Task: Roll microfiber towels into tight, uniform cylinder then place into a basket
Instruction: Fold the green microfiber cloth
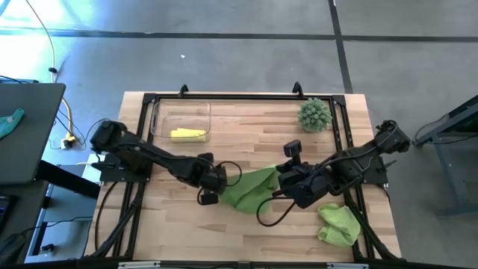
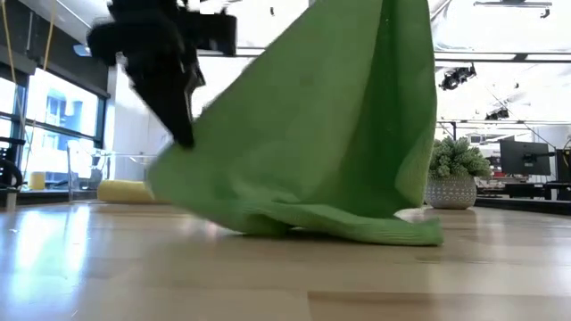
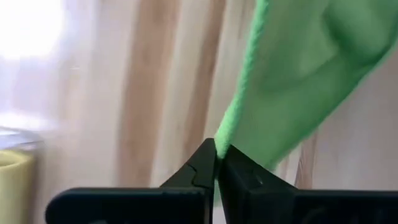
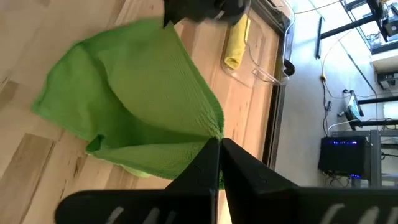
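High view: on the wooden table (image 1: 246, 239), a green towel (image 1: 250, 187) is stretched between two grippers. The left gripper (image 1: 216, 183) pinches its left edge; the right gripper (image 1: 287, 178) pinches its right edge. A second green towel (image 1: 337, 224) lies crumpled near the right front corner. A rolled yellow towel (image 1: 187, 134) lies in the clear basket (image 1: 160, 119) at the back left; a spiky plant (image 1: 315, 114) stands at the back right.

Low view: the soft cloth hangs as a tent, its lower hem on the wood, hiding much of the room behind.

Left wrist view: dark fingers (image 3: 202, 168) closed on the towel's corded edge.

Right wrist view: fingers (image 4: 208, 158) closed on a corner, ribbed weave visible; the basket lies beyond.
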`<state>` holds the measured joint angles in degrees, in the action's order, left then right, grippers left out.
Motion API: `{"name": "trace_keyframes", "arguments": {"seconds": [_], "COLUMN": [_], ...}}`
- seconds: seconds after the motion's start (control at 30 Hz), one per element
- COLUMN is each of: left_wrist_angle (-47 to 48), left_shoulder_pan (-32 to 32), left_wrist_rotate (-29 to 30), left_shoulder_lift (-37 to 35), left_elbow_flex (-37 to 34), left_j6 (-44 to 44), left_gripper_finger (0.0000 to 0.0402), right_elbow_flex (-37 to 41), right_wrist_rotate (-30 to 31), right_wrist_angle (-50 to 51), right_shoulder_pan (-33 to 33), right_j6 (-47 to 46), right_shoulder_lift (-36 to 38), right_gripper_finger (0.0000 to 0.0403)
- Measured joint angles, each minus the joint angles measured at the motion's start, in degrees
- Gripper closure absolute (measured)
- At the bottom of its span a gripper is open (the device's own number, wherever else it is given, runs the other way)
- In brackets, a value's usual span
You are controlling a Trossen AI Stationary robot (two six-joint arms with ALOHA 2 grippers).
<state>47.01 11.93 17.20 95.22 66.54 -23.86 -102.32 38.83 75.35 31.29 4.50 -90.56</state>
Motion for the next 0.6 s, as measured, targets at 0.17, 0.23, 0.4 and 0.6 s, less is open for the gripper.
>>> {"name": "trace_keyframes", "arguments": {"seconds": [0.17,0.23,0.4,0.6], "left_wrist_angle": [9.27,13.52,20.4,24.86], "left_shoulder_pan": [1.71,2.45,4.48,6.72], "left_wrist_rotate": [5.02,6.95,9.15,11.71], "left_shoulder_lift": [-6.29,-8.97,-13.05,-14.75], "left_elbow_flex": [4.3,6.07,10.21,12.35], "left_j6": [-2.65,-3.62,-6.02,-6.07], "left_gripper_finger": [0.04,0.04,0.0401,0.0401], "right_elbow_flex": [0.0,0.0,7.28,26.25], "right_wrist_rotate": [-0.03,-1.21,-2.29,-0.94], "right_wrist_angle": [0.07,0.06,-7.32,-29.74], "right_shoulder_pan": [0.0,-0.02,0.52,1.69], "right_j6": [-2.95,-5.74,-6.36,2.18], "right_shoulder_lift": [1.74,2.27,4.41,10.16], "right_gripper_finger": [0.0403,0.0403,0.0403,0.0403]}}
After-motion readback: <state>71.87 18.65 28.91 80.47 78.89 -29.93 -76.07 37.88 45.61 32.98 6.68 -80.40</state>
